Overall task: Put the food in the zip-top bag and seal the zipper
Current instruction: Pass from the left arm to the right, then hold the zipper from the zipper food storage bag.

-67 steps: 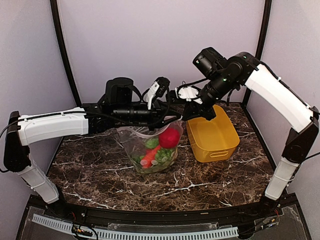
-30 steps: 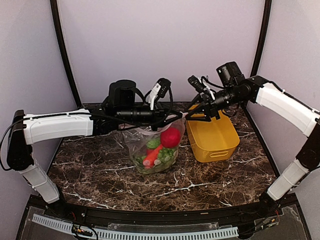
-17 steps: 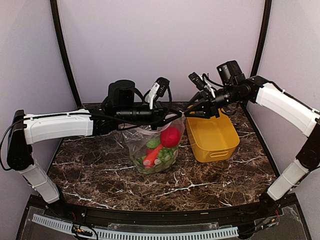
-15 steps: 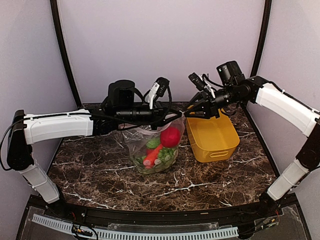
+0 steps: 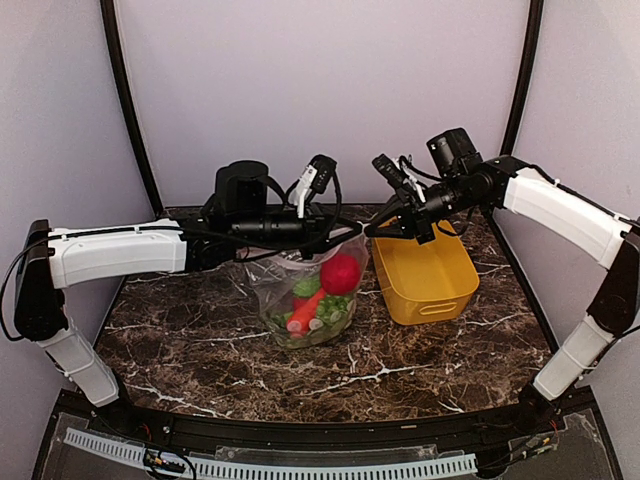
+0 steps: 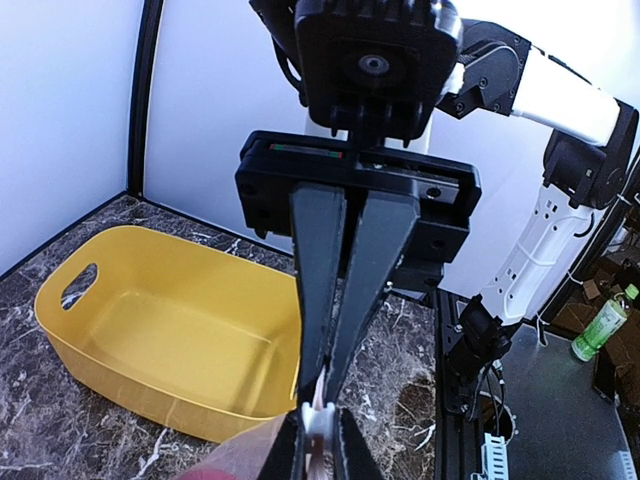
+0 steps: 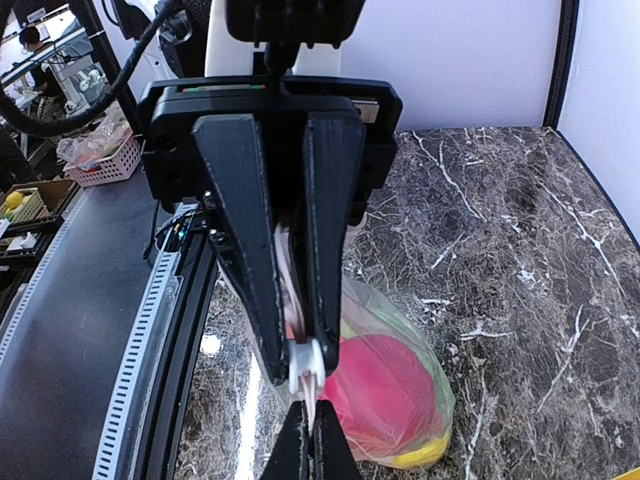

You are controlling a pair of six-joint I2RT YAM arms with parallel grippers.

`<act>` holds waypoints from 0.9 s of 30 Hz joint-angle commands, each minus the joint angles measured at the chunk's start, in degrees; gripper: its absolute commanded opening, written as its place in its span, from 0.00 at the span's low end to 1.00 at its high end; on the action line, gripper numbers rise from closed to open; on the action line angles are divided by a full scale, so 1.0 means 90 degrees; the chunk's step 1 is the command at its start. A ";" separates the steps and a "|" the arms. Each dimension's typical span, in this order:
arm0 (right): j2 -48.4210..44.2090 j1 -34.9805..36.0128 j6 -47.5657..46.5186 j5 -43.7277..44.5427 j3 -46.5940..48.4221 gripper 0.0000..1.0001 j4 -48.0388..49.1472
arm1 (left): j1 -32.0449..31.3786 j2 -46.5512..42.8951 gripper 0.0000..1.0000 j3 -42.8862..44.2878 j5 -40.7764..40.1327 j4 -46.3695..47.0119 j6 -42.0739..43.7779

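Observation:
The zip-top bag (image 5: 300,292) hangs over the table's middle, touching or just above the marble. The food shows through it: a red round one (image 5: 341,273), an orange-red piece (image 5: 299,314) and green ones. My left gripper (image 5: 352,233) and right gripper (image 5: 372,229) meet tip to tip at the bag's top right corner. The right one is shut, the left one slightly open, on the zipper (image 7: 291,306), a pale pink strip. A small white piece (image 6: 320,422) sits on the strip just beyond my left gripper (image 6: 320,447). In the right wrist view my right gripper (image 7: 311,428) pinches the strip above the red food (image 7: 385,395).
A yellow basket (image 5: 425,275) stands just right of the bag, under the right gripper, with nothing showing inside it (image 6: 170,340). Dark marble table (image 5: 200,340) lies around it, with walls behind and black posts at the back corners.
The right gripper has closed on the zipper strip and shifted slightly left toward the left gripper. The left arm and the bag have stayed put.

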 commanded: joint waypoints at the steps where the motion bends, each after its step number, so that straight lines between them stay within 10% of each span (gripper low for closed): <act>1: -0.0095 0.0027 -0.0092 -0.0006 -0.0025 0.00 0.0044 | 0.0032 -0.0233 0.31 0.0026 0.0004 -0.0026 0.0026; 6: -0.0131 0.0032 -0.0207 0.0199 0.0126 0.00 -0.0151 | 0.0041 -0.0112 0.36 0.0577 -0.0117 -0.1029 0.0572; 14: -0.0131 0.0032 -0.0167 0.0215 0.0154 0.00 -0.0193 | 0.0037 0.0067 0.15 0.0944 -0.0032 -0.1596 0.0671; 21: -0.0077 0.0032 -0.0064 0.0198 0.0281 0.00 -0.0226 | 0.0026 0.0155 0.37 0.1118 0.0133 -0.1752 0.0714; 27: -0.0089 0.0032 -0.0058 0.0207 0.0279 0.00 -0.0233 | 0.0024 0.0321 0.23 0.1351 0.0032 -0.2132 0.0748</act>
